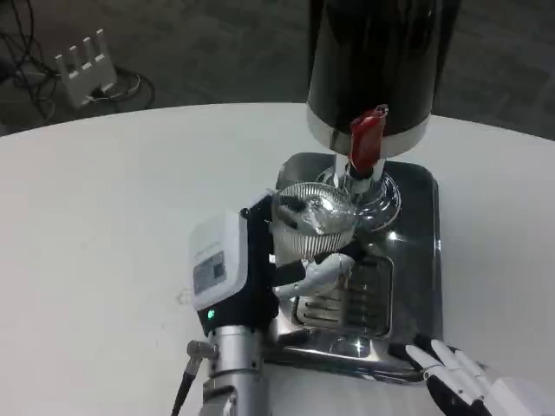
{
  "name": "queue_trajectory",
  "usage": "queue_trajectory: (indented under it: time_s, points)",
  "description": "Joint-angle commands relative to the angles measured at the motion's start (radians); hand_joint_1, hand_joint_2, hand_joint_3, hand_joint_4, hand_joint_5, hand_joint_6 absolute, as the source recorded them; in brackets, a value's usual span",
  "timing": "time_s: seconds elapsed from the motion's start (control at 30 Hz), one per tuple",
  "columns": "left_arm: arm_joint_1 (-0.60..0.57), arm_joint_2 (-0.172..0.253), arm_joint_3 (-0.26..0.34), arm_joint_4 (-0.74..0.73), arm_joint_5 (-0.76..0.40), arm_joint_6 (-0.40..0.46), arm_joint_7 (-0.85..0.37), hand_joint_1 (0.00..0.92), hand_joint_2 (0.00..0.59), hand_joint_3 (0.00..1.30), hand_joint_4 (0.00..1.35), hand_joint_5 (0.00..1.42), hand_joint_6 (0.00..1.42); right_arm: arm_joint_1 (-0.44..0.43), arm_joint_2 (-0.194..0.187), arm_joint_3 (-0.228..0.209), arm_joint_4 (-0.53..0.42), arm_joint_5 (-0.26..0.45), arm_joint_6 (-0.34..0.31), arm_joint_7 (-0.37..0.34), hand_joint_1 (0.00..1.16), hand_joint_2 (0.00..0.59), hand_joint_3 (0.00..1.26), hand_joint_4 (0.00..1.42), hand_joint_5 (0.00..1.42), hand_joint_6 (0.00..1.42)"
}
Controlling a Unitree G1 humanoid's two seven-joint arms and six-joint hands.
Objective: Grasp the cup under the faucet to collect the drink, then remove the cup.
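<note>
Head view: clear ribbed plastic cup (pixel 310 227) is gripped by the left hand (pixel 260 269) just left of the red-handled faucet (pixel 367 143). Probably light, thin-walled and squashable, so best held gently mid-wall. Right hand (pixel 473 381) is spread open, near right.

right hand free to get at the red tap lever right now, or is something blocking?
Probably yes. The right hand rests open at the tray's front edge; the red lever faces it. The left hand holding the cup sits below and left.

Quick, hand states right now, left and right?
Left hand: holding the cup just left of the faucet.
Right hand: open, fingers apart, holding nothing, at the drip tray edge.
</note>
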Motion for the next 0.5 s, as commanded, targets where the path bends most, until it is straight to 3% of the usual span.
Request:
queue_trajectory:
  time_s: [0.03, 0.27, 0.5]
  points:
    - [-0.012, 0.0, -0.021, 0.013, -0.004, 0.011, -0.051, 0.529, 0.024, 0.8, 0.96, 1.13, 1.26, 0.007, -0.002, -0.008, 0.001, 0.013, -0.005, -0.008, 0.42, 0.455, 0.1, 0.0, 0.0, 0.0]
    - [-0.014, 0.008, -0.08, -0.004, 0.029, 0.006, -0.047, 0.522, 0.021, 0.8, 0.96, 1.13, 1.26, 0.014, -0.003, -0.026, 0.001, 0.03, -0.009, -0.012, 0.42, 0.455, 0.1, 0.0, 0.0, 0.0]
    - [0.001, 0.025, -0.095, -0.019, 0.018, 0.0, -0.05, 0.52, 0.02, 0.79, 0.94, 1.13, 1.26, 0.015, 0.002, -0.021, 0.001, 0.032, -0.015, -0.021, 0.42, 0.455, 0.1, 0.0, 0.0, 0.0]
